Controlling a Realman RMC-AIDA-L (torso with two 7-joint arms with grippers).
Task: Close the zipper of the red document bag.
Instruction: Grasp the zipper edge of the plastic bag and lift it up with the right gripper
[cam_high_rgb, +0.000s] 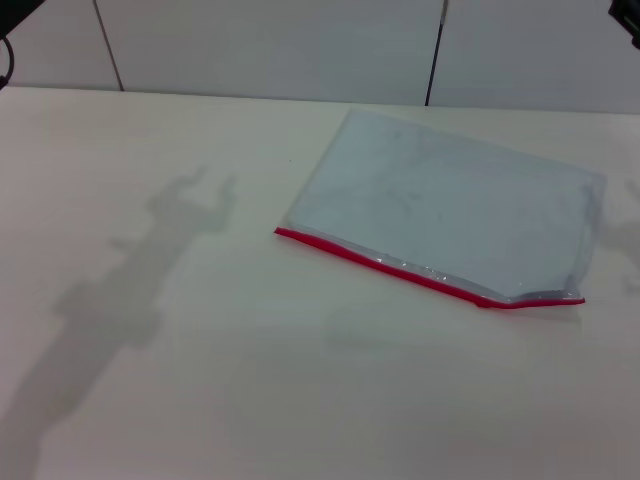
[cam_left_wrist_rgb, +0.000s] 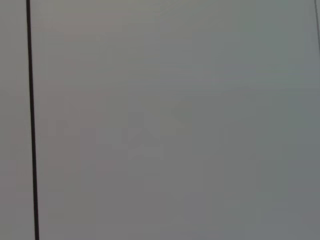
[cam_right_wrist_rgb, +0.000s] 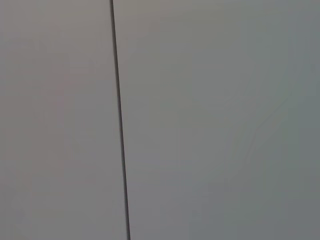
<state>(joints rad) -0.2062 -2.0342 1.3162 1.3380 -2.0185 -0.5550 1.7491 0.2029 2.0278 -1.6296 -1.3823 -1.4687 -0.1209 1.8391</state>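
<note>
White table (cam_high_rgb: 200, 380) carries the red document bag (cam_high_rgb: 450, 210) lying flat right of centre, its zipper (cam_high_rgb: 400, 268) on the near edge apparently untouched, so closing remains, with neither end effector in view.

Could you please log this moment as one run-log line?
stage: not started | bag: flat on table, right of centre | zipper: near edge, untouched | grippers: out of view | wrist views: plain wall only
</note>
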